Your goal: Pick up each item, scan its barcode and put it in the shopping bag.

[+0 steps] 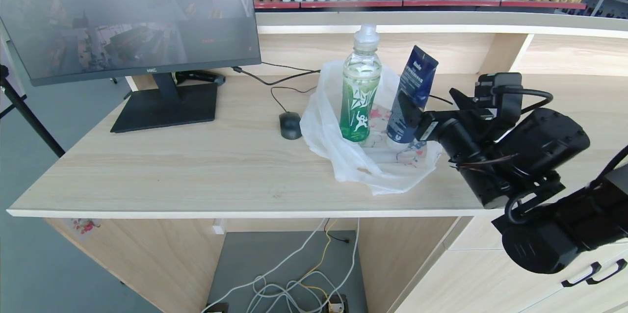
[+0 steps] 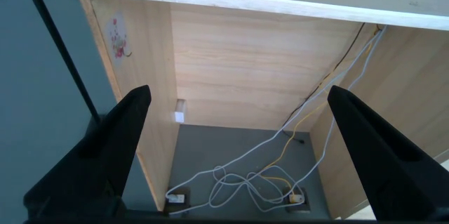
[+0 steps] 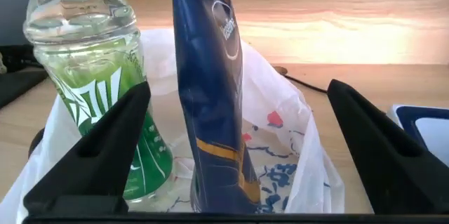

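Note:
A clear bottle with a green label [image 1: 359,87] [image 3: 98,90] and a dark blue tube [image 1: 411,97] [image 3: 210,104] stand upright side by side on a crumpled white shopping bag [image 1: 353,166] [image 3: 295,126] on the wooden counter. My right gripper [image 1: 426,99] [image 3: 238,182] is open at the tube's level. The tube stands between its wide-spread fingers, and neither finger touches it. My left gripper [image 2: 238,154] hangs open and holds nothing, below the counter's front edge, facing the cables on the floor.
A monitor [image 1: 132,13] on a black stand fills the counter's back left, with a black handheld device [image 1: 198,76] behind it. A mouse [image 1: 290,125] lies just left of the bag. Bare counter [image 1: 196,170] stretches to the front left. Drink shelves line the back.

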Available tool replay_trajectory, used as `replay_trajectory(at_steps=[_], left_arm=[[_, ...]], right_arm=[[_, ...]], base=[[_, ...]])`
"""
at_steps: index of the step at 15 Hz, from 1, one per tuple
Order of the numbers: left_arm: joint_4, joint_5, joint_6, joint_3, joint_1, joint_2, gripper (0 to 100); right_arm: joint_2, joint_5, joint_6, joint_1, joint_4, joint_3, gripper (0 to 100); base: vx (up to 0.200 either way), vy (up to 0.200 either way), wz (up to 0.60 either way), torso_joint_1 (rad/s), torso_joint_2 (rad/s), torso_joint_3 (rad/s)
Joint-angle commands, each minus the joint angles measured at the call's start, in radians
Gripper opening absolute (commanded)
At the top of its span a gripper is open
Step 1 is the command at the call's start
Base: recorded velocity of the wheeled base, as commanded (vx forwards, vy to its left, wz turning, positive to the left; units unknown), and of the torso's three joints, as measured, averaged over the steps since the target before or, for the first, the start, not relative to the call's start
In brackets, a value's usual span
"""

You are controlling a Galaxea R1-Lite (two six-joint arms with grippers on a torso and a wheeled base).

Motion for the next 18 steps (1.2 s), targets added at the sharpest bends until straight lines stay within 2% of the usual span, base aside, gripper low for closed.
replay_trajectory(at_steps=[1,3,5,6,8,9,11,12,13,14,15,16,18], left_arm=[[0.0,0.0,-0.001,0.0,0.0,0.002,100],[0.0,0.0,-0.001,0.0,0.0,0.002,100],[0.0,0.0,-0.001,0.0,0.0,0.0,100],[0.0,0.0,-0.001,0.0,0.001,0.0,100],[0.0,0.0,0.001,0.0,0.0,0.002,100],[0.0,0.0,0.004,0.0,0.0,0.0,100],[0.0,0.0,0.004,0.0,0.0,0.0,100],[0.0,0.0,0.004,0.0,0.0,0.0,100],[0.0,0.0,0.004,0.0,0.0,0.0,100],[0.0,0.0,0.004,0.0,0.0,0.0,100],[0.0,0.0,0.004,0.0,0.0,0.0,100],[0.0,0.0,0.004,0.0,0.0,0.0,100],[0.0,0.0,0.004,0.0,0.0,0.002,100]], right_arm=[[-0.135,0.0,-0.001,0.0,-0.001,0.082,100],[-0.289,0.0,-0.001,0.0,-0.001,0.223,100],[-0.5,0.0,0.012,-0.004,-0.001,0.449,100],[-0.609,-0.006,0.07,-0.015,-0.001,0.545,100],[-0.772,-0.001,0.099,-0.07,0.005,0.689,100],[-0.844,0.0,0.118,-0.08,0.046,0.742,100],[-0.957,0.0,0.127,-0.08,0.184,0.751,100],[-1.112,0.003,0.13,-0.078,0.419,0.751,100],[-1.186,0.009,0.13,-0.075,0.542,0.751,100],[-1.378,0.085,0.114,-0.075,0.858,0.749,100],[-1.47,0.129,0.085,-0.075,1.019,0.751,100],[-1.616,0.147,0.018,-0.075,1.246,0.751,100],[-1.809,0.154,-0.04,-0.075,1.52,0.748,100]], base=[[0.0,0.0,0.0,0.0,0.0,0.0],[0.0,0.0,0.0,0.0,0.0,0.0],[0.0,0.0,0.0,0.0,0.0,0.0],[0.0,0.0,0.0,0.0,0.0,0.0],[0.0,0.0,0.0,0.0,0.0,0.0],[0.0,0.0,0.0,0.0,0.0,0.0],[0.0,0.0,0.0,0.0,0.0,0.0],[0.0,0.0,0.0,0.0,0.0,0.0],[0.0,0.0,0.0,0.0,0.0,0.0],[0.0,0.0,0.0,0.0,0.0,0.0],[0.0,0.0,0.0,0.0,0.0,0.0],[0.0,0.0,0.0,0.0,0.0,0.0],[0.0,0.0,0.0,0.0,0.0,0.0]])
